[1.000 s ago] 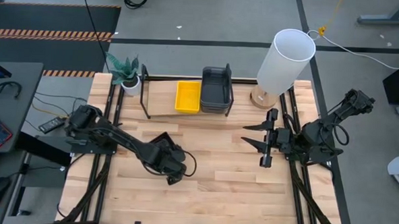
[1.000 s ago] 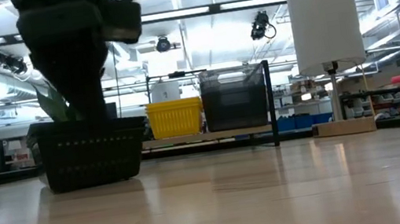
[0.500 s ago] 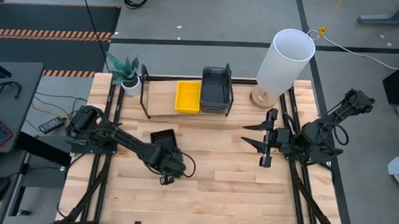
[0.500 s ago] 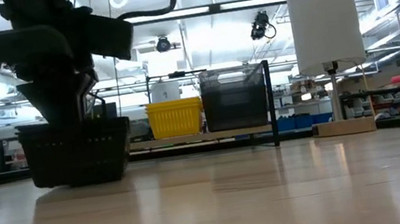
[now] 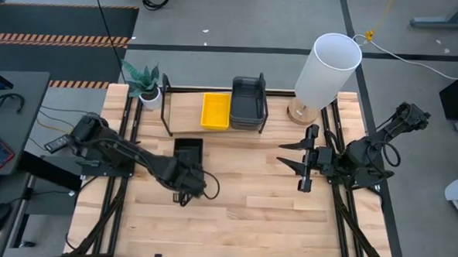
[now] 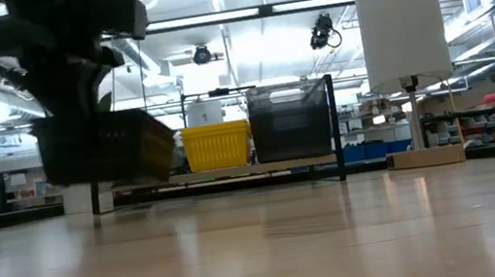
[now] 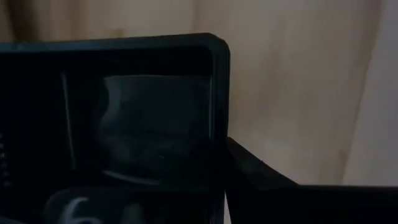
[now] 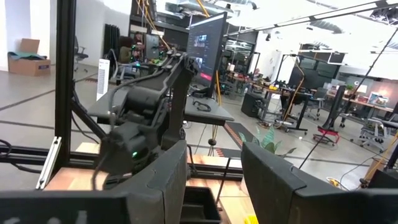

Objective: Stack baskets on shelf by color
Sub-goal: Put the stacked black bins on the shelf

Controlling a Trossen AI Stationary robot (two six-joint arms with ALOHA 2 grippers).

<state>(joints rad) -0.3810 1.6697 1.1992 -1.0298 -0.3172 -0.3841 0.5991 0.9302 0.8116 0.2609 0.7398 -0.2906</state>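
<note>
The left gripper [image 5: 186,177] is clamped on the near rim of a black mesh basket [image 5: 188,151], held clear of the table just in front of the shelf [image 5: 184,120]. It looks light and stiff, so a rim pinch suits it. The right gripper [image 5: 302,163] waits spread at the right. No legible writing.

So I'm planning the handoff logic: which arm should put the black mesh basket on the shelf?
Left. Its end effector already holds the black mesh basket lifted off the table, just in front of the shelf. The right end effector waits open and empty at the table's right side.
</note>
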